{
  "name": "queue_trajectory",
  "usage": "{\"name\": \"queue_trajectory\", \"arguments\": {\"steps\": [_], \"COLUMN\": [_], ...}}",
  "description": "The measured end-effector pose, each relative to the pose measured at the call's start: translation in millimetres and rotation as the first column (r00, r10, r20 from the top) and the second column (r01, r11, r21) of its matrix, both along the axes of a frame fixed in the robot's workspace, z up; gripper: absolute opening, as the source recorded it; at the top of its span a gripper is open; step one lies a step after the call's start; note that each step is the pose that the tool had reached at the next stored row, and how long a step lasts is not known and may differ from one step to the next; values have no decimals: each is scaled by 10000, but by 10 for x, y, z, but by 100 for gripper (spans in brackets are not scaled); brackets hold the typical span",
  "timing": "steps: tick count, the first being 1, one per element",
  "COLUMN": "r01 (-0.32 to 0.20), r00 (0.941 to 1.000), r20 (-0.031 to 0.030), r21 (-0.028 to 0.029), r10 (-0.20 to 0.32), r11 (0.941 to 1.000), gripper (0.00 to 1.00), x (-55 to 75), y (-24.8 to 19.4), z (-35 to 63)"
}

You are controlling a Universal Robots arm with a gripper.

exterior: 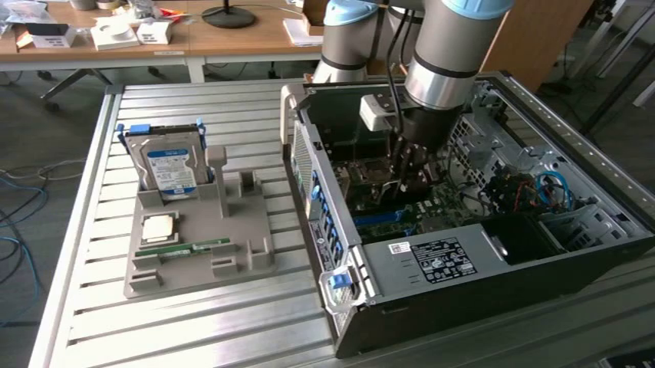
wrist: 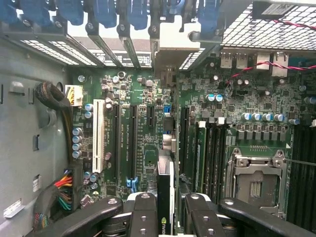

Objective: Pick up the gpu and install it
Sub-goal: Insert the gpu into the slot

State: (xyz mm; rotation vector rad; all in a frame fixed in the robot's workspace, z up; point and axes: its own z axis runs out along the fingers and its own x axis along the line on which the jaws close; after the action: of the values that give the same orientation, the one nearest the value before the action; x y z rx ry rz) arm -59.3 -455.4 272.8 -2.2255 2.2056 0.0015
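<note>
My gripper reaches down inside the open computer case, low over the motherboard. In the wrist view the gripper is shut on the gpu. The card is seen edge-on, a thin green and black card with a logo near the fingers. Its silver end bracket lies against the case's rear slot openings. The card stands upright between the black expansion slots and the memory slots. I cannot tell whether its edge sits in a slot.
A CPU socket lies beside the memory slots, and a white slot and cable bundles are on the other side. On the slatted table, a grey tray holds a hard drive, a processor and a memory stick.
</note>
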Motion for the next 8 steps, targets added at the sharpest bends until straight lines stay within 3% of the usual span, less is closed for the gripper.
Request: {"name": "queue_trajectory", "arguments": {"steps": [8], "r01": [3], "r00": [10000], "r20": [-1], "r21": [-1], "r10": [-3], "r11": [10000], "gripper": [26], "x": [-53], "y": [8], "z": [-9]}}
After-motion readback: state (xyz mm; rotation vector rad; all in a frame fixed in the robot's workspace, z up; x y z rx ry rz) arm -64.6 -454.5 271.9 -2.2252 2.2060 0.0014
